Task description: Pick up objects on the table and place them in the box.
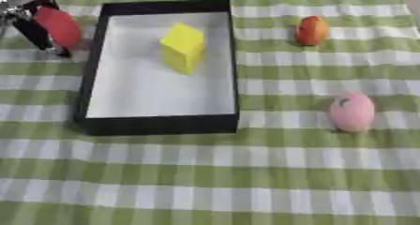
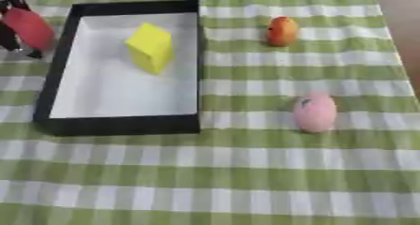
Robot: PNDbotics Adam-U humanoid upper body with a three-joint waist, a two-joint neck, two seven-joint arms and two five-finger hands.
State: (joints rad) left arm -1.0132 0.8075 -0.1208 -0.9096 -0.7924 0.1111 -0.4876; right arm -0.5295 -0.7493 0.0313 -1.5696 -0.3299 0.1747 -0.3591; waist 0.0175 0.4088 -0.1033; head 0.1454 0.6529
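Green-and-white checked cloth covers the table, w/ a black-walled box, white inside, at upper left. In the box, toward the far end: a yellow block, flat on one face. Outside the box's left wall, the left hand, black w/ silver, has its fingers curled round a red oval item; whether it's off the cloth can't be told. Right hand not visible. Two more pieces sit on the cloth right of the box, well apart: an orange fruit level w/ the far end, and a pink egg shape w/ a dark mark on top, level w/ the near end. Judging by looks, all are prob. light toy pieces, smooth and rounded, so apt to roll or slip; best taken across the widest middle, fingers one side, thumb opposite. The block looks stiff, w/ flat faces, easier to grip. Nothing looks fragile.
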